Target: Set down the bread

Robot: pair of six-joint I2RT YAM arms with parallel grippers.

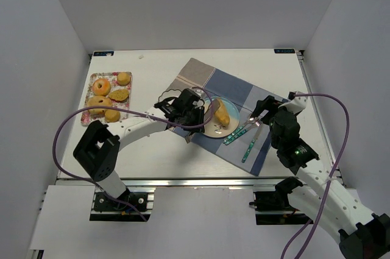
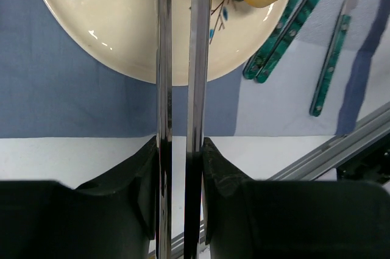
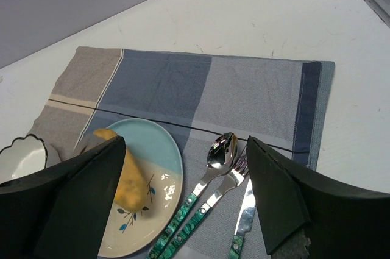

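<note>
Desk: you have a white desk [image 1: 158,155] closed in by pale walls [image 1: 183,3].
Tray: a tray [image 1: 112,77] sits far left, carrying donuts [image 1: 100,86] and buns [image 1: 124,78].
Left gripper: the left gripper [image 2: 180,149] is clamped on metal tongs [image 2: 198,58], whose blades cross the rim of the plate [image 2: 122,46].
Bread: the bread [image 1: 223,113] lies on the plate, which rests on the placemat [image 1: 234,85]. It is at the tongs' tips; you cannot tell whether they pinch it.
Cutlery: spoon [image 3: 222,149], fork [image 3: 237,167] and knife [image 3: 244,216] lie just right of the plate.
Right gripper: the right gripper [image 3: 184,173] has its jaws wide apart and empty, above the placemat's right end.
</note>
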